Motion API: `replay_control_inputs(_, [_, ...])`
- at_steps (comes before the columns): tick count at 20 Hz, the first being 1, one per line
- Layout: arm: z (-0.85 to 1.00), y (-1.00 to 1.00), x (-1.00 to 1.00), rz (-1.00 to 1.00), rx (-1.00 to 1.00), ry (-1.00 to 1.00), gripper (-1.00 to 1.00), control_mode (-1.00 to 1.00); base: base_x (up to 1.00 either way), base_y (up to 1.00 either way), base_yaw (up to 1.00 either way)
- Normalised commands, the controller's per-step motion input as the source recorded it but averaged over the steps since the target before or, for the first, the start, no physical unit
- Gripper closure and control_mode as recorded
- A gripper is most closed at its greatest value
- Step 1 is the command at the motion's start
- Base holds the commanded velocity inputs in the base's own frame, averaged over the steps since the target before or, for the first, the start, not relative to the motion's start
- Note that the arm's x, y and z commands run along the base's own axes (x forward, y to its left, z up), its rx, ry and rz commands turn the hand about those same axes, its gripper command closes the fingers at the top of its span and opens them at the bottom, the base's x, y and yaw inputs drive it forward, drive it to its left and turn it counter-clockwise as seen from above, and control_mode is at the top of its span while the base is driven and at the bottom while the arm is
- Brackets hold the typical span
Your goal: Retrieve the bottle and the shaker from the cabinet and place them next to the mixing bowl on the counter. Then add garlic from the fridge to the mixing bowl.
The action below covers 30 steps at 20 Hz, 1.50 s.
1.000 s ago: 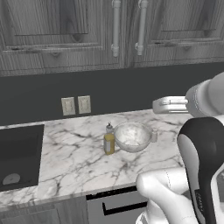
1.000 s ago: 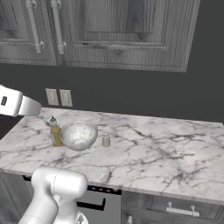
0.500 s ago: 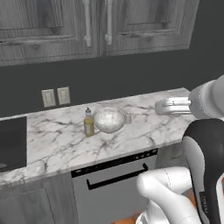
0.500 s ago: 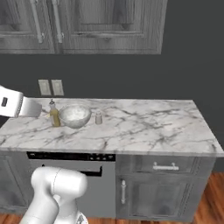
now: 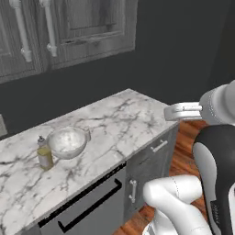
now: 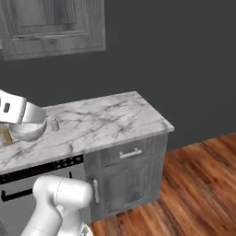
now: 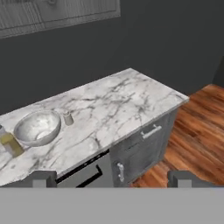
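The yellowish bottle (image 5: 44, 154) stands on the marble counter (image 5: 120, 120) just left of the metal mixing bowl (image 5: 68, 141). From the right, the small grey shaker (image 6: 55, 124) stands just right of the bowl (image 6: 26, 131). In the hand view the bottle (image 7: 9, 144), bowl (image 7: 37, 127) and shaker (image 7: 67, 118) sit in a row at the left. My gripper (image 7: 112, 179) is open and empty, held high in the air off the counter's right end (image 5: 172, 113). The upper cabinet (image 5: 69, 27) has its doors shut. Garlic and fridge are out of view.
Below the counter are a dark oven front (image 5: 87, 202) and grey drawers and doors with bar handles (image 6: 130, 154). The counter ends at the right (image 6: 163, 124), with wooden floor (image 6: 193, 184) and a dark wall (image 6: 175, 60) beyond.
The whole picture has shifted: the base has turned to the right, so the bottle, bowl and shaker now lie far left and the counter's right end and floor show. The gripper stayed open.
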Motion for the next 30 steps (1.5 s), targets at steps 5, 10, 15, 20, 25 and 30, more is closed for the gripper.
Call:
replay_control_inputs(5, [0.00,0.00,0.00,0.00,0.00,0.00,-1.00,1.00,-0.07,-0.24,-0.70])
replay_control_inputs(10, [0.00,0.00,0.00,0.00,0.00,0.00,-1.00,1.00,0.00,0.00,-0.92])
replay_control_inputs(15, [0.00,0.00,0.00,0.00,0.00,0.00,-1.00,1.00,0.00,0.03,-0.94])
replay_control_inputs(20, [0.00,0.00,0.00,0.00,0.00,0.00,-1.00,1.00,0.00,0.00,-0.97])
replay_control_inputs(25, [0.00,0.00,0.00,0.00,0.00,0.00,-1.00,1.00,0.01,0.00,-0.96])
replay_control_inputs(30, [0.00,0.00,0.00,0.00,0.00,0.00,-1.00,1.00,0.00,0.05,-0.94])
